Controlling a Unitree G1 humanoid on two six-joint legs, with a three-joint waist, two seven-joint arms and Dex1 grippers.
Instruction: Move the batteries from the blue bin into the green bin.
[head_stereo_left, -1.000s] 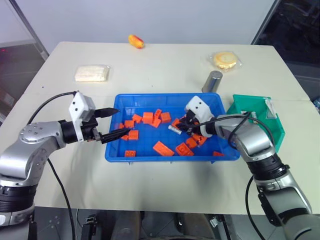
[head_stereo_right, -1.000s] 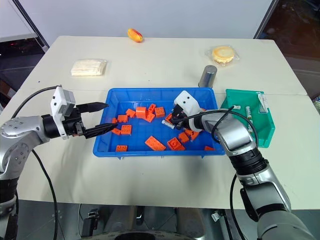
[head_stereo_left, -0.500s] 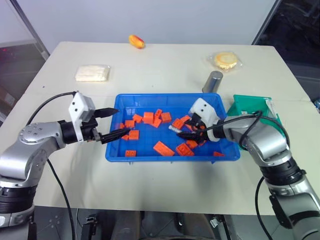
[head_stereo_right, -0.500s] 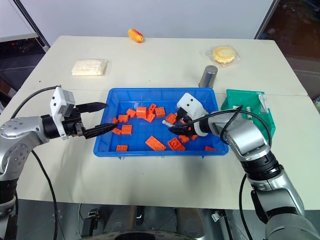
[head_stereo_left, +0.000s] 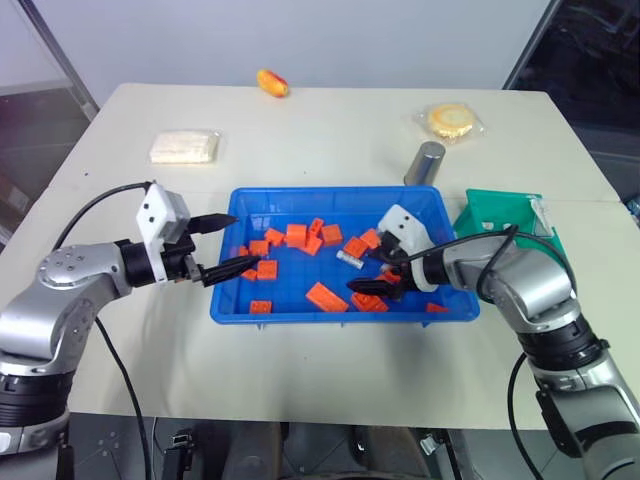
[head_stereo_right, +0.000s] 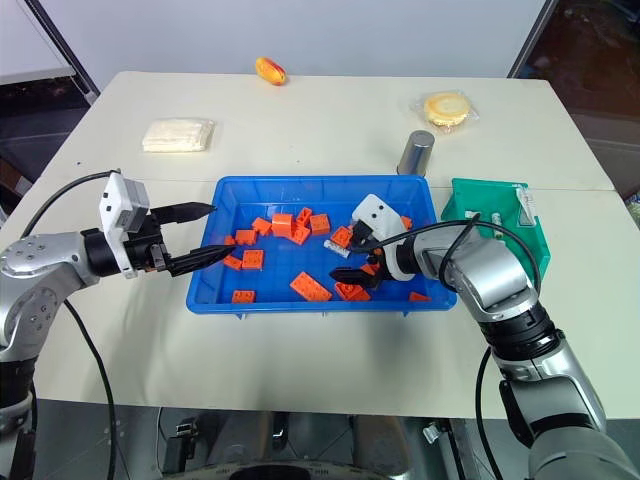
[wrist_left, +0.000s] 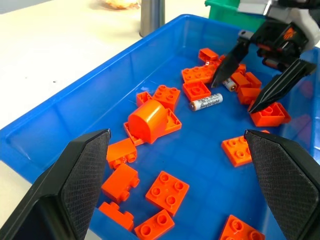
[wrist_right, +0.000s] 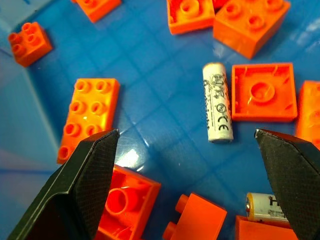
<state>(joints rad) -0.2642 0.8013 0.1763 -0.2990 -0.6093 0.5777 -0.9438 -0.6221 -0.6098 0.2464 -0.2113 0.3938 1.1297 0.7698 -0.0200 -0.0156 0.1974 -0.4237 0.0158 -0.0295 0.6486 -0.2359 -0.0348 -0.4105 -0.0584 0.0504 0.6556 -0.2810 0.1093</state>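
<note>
A pale worktop (head_stereo_left: 330, 130) is carrying the blue bin (head_stereo_left: 300, 197), where two batteries are lying among orange bricks (head_stereo_left: 326, 297). The right end effector (head_stereo_left: 372, 285) is hovering spread above it, seemingly lining up a grasp; the left end effector (head_stereo_left: 232, 245) is waiting spread. The green bin (head_stereo_left: 500, 215) is standing just beside.

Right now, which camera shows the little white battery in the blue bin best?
The right wrist view: the battery lies bare on the blue bin floor, its printing showing. The left wrist view shows it farther off; in the head views it is a tiny pale sliver among bricks.
</note>
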